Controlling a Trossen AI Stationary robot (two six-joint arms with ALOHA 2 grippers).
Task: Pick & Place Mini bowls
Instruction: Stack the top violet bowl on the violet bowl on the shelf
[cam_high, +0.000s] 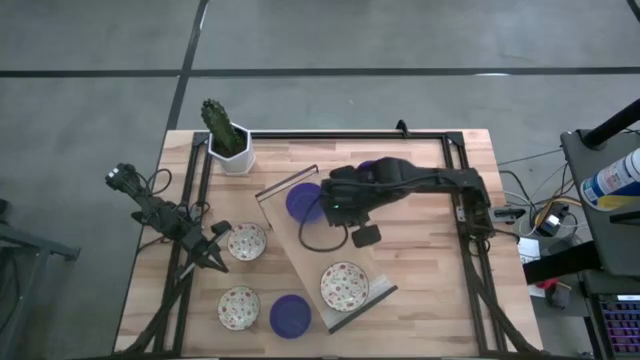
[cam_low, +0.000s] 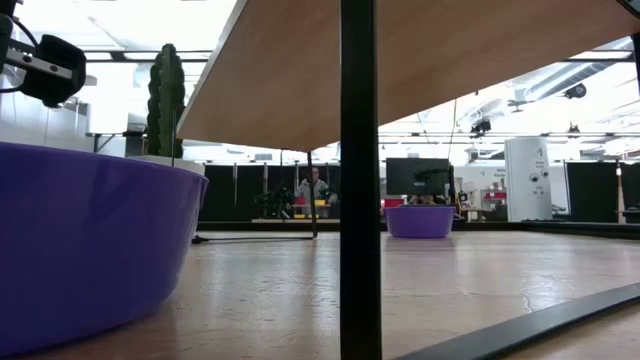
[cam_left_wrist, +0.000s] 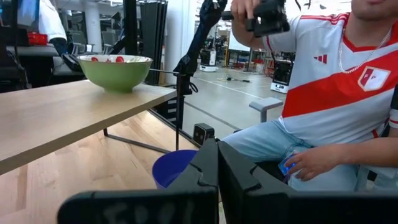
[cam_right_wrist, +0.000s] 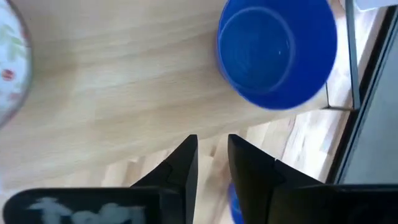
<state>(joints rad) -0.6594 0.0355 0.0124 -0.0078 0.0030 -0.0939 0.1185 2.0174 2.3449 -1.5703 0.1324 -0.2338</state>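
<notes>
Right tool (cam_right_wrist: 212, 163): empty, fingers nearly closed, hovering over raised wooden board (cam_high: 330, 265).
Solid cobalt-blue round mini bowl (cam_right_wrist: 277, 53): on board, just ahead of the fingertips.
Nearer arm: right; left tool (cam_high: 218, 262) waits at table's left.

The high view looks straight down on the whole table (cam_high: 420, 270) from well above, taking in both arms and the floor around. The low view sits at tabletop height, looking level across the wood into the room, with a blue bowl (cam_low: 85, 240) very close to the lens and a raised wooden board (cam_low: 400, 60) overhead. The left wrist view faces sideways across the table toward a seated person (cam_left_wrist: 336, 99), and shares that raised board (cam_left_wrist: 74, 112) with the low view. The right wrist view points steeply down, close over a blue bowl (cam_right_wrist: 277, 53) on the board (cam_right_wrist: 112, 99), the bowl (cam_high: 303, 201) also seen from above.
</notes>
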